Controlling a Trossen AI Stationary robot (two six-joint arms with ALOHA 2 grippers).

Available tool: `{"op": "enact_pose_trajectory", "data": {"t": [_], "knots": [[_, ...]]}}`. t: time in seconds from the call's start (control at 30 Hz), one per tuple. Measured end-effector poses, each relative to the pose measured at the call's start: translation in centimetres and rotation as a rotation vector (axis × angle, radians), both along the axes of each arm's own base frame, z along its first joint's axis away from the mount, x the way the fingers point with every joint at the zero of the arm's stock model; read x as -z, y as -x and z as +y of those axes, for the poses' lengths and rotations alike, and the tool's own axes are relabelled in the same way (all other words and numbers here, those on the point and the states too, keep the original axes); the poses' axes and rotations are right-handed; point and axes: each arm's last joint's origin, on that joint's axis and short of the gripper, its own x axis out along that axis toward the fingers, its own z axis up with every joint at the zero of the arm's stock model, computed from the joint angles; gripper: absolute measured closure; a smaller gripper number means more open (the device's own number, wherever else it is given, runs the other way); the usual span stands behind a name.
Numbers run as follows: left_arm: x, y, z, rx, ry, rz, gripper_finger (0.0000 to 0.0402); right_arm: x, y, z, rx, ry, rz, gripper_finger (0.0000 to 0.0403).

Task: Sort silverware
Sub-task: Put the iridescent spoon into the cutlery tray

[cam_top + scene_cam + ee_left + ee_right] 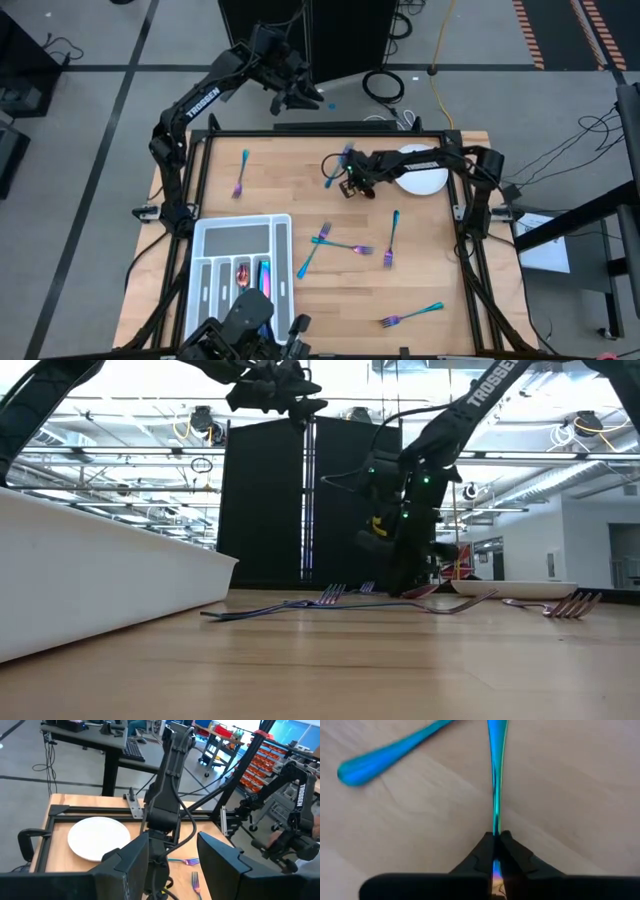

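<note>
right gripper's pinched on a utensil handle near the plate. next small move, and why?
Probably a short straight lift. The right gripper is shut on the teal handle of a piece that lies flat on the table, with another utensil close beside it. Lifting first should clear that neighbour before carrying toward the tray. The left gripper waits raised beyond the table's far edge.

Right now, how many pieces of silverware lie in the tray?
2: a coppery piece and a blue-purple piece, in neighbouring compartments of the tray; its near end is covered, so more may be hidden.
</note>
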Motion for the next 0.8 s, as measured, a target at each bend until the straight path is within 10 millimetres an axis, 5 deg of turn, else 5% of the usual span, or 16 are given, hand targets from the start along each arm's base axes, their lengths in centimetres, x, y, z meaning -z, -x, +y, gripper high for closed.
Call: {"op": "enact_pose_trajectory", "data": {"t": [0.27,0.4,0.6,0.8], "knots": [[0.2,0.2,0.0,-0.003,-0.032,0.004,0.0233,-2.2,2.1,1.6,-0.047,-0.272,0.092,0.0399],[0.4,0.3,0.0,-0.010,-0.027,0.025,0.0233,-5.5,2.6,2.1,-0.117,-0.367,0.117,0.0401],[2.4,0.2,-0.6,0.010,0.085,0.120,0.0233,-11.1,2.9,3.3,-0.280,-0.267,0.056,0.0402],[6.1,-0.2,-0.8,-0.001,0.318,0.262,0.0233,-16.1,3.8,6.4,-0.661,-0.024,-0.048,0.0402]]}}
